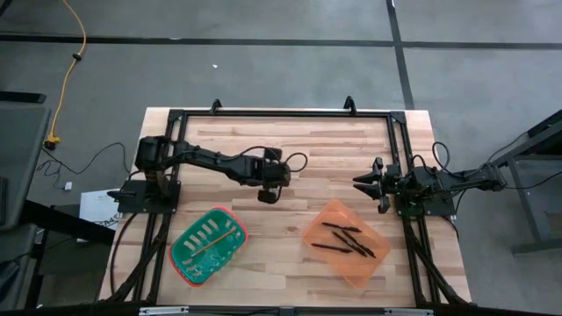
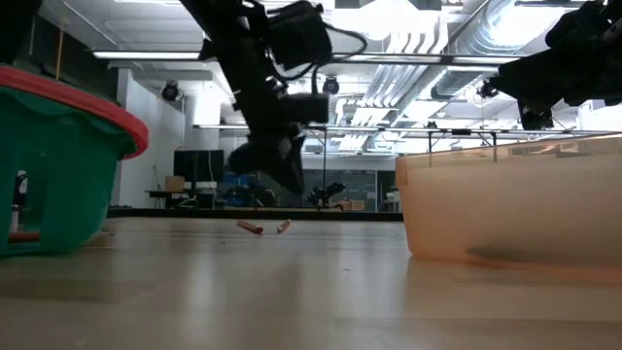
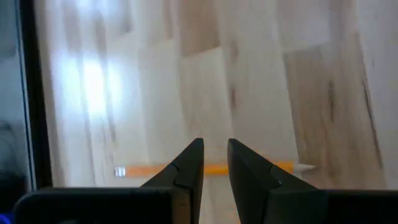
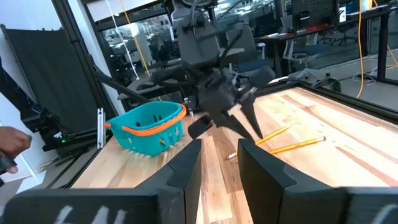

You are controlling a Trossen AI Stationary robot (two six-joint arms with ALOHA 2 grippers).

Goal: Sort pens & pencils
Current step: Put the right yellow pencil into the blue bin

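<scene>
Because the left gripper [image 3: 214,163] hangs with part-open jaws lined up along a pencil [image 3: 140,170] beneath them, closing too high could roll it away, while the right gripper [image 4: 219,163] waits open.

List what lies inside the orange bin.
Four thin black pens lie in the translucent orange plastic bin, overlapping near its middle. Nothing else shows; whatever sits beneath the crossed pens stays hidden.
</scene>
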